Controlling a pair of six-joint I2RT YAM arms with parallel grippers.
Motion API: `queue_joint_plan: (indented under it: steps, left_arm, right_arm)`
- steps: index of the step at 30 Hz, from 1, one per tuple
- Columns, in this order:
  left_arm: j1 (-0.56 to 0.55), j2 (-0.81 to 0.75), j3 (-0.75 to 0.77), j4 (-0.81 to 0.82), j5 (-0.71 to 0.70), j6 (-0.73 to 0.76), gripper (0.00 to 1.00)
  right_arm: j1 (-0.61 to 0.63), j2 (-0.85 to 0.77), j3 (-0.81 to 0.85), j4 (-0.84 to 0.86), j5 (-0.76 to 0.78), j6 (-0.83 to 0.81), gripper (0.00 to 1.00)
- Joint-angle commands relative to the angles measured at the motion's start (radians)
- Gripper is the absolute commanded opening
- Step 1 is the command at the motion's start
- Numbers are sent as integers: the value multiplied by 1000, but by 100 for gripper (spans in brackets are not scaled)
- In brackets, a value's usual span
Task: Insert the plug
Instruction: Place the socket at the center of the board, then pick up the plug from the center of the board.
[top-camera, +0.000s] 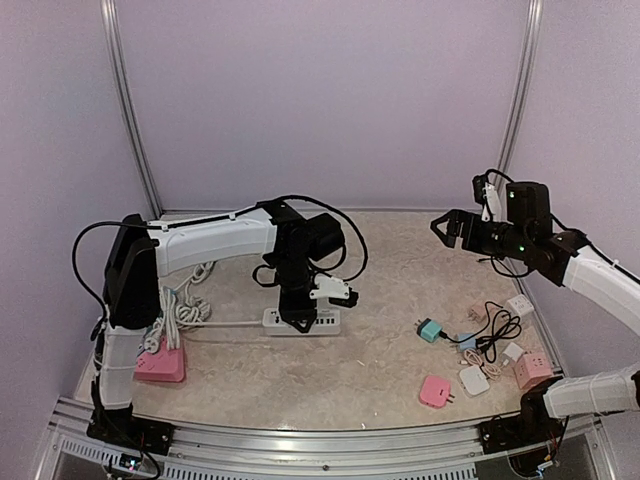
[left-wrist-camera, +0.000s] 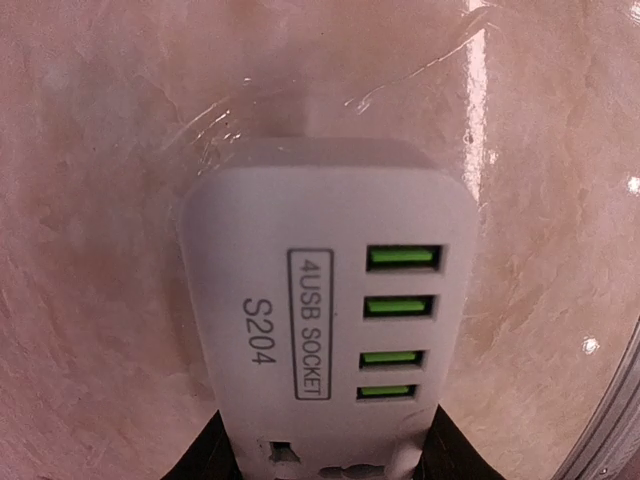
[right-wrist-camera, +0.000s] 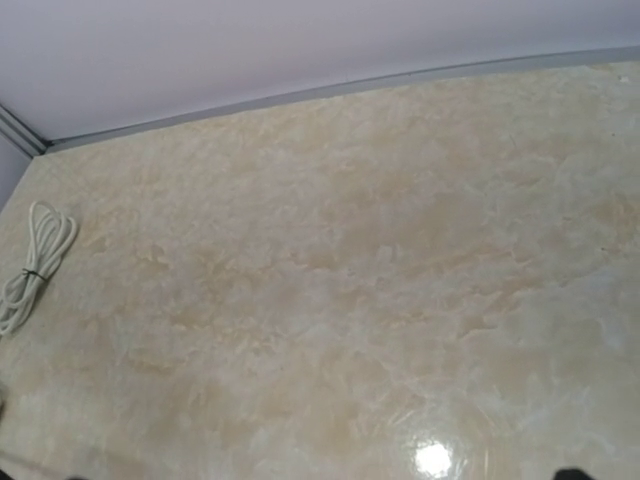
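Found the left gripper (top-camera: 298, 316) down on the strip (left-wrist-camera: 320, 300), dark fingers (left-wrist-camera: 208, 458) pressed to both long sides behind the USB end. Read that as a clamp on the strip, though could not quite confirm firm contact at the wrist view's bottom edge. Saw the right gripper (top-camera: 446, 228) high above the table (top-camera: 380, 365) at the right, spread wide and carrying nothing. Noted no plug in either hand. Spotted the teal plug (top-camera: 430, 329) lying on the table right of the strip, well apart from it, with the pink plug (top-camera: 434, 391) and others nearby. Judged the step as moving the held strip, plug pickup not yet begun. Reckoned next on lowering the right gripper onto a plug, gripping its body with prongs kept free, then lining them up over a socket.
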Motion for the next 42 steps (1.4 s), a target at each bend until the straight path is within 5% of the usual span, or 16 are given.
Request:
queue_joint_plan:
  steps: [1, 4, 12, 18, 27, 31, 35, 42]
  left_arm:
    - [-2, 5, 50, -13, -17, -28, 33]
    - [-7, 19, 64, -26, -29, -17, 62]
    - [4, -5, 68, -40, 11, -22, 83]
    - [81, -113, 153, -93, 122, -38, 83]
    - [457, -376, 32, -67, 278, -139, 84]
    - [615, -491, -92, -20, 287, -155, 84]
    - [726, -597, -185, 8, 320, -147, 84]
    - [759, -712, -319, 51, 325, -105, 85]
  right_arm:
    - [15, -16, -15, -25, 18, 9, 100]
    - [15, 0, -9, -34, 19, 16, 100]
    - [15, 1, 5, -46, 11, 25, 100]
    - [15, 34, 59, -191, 110, 40, 100]
    - [-23, 179, 233, -486, 280, -94, 100]
    - [-181, 243, 298, -600, 274, 10, 96]
    - [-324, 269, 254, -640, 425, 143, 94]
    - [-520, 389, 177, -586, 397, 373, 98]
